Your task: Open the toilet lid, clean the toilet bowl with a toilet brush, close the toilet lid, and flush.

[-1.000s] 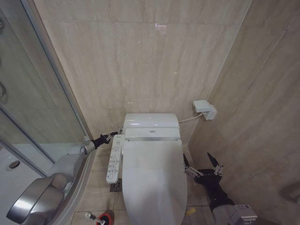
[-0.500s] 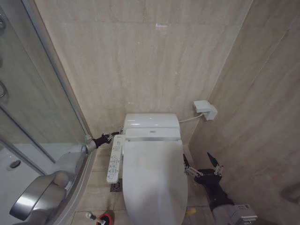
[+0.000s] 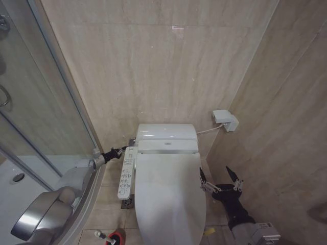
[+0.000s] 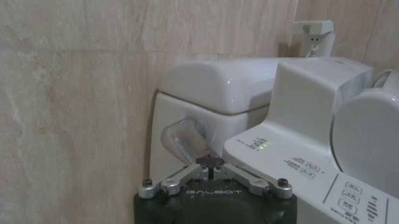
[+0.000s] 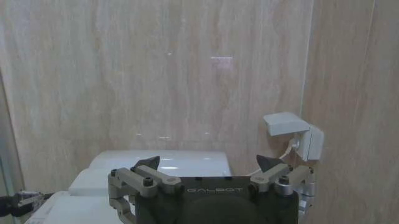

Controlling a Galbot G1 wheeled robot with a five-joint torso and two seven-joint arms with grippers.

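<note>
We saw the toilet lid (image 3: 168,196) down flat over the toilet bowl, closed, with the white tank (image 3: 166,137) behind it against the beige tiled wall (image 3: 153,66). The left gripper (image 3: 121,149) was at the tank's left side, just above the top end of the side control panel (image 3: 125,173); in the left wrist view its fingers (image 4: 210,162) were pinched together at the tip, right at the chrome flush lever (image 4: 182,140) on the tank's side, touching or just short of it, we could not tell which, and nothing was clamped between them. The right gripper (image 3: 220,178) hung beside the lid's right edge, near the side wall, jaws spread wide and holding nothing; the right wrist view showed its two dark fingertips (image 5: 147,163) well apart, facing the tank and the wall socket box (image 5: 293,133). The toilet brush (image 3: 100,236) stood in its red holder (image 3: 115,236) on the floor at the toilet's front left, by the glass shower enclosure (image 3: 41,117).
</note>
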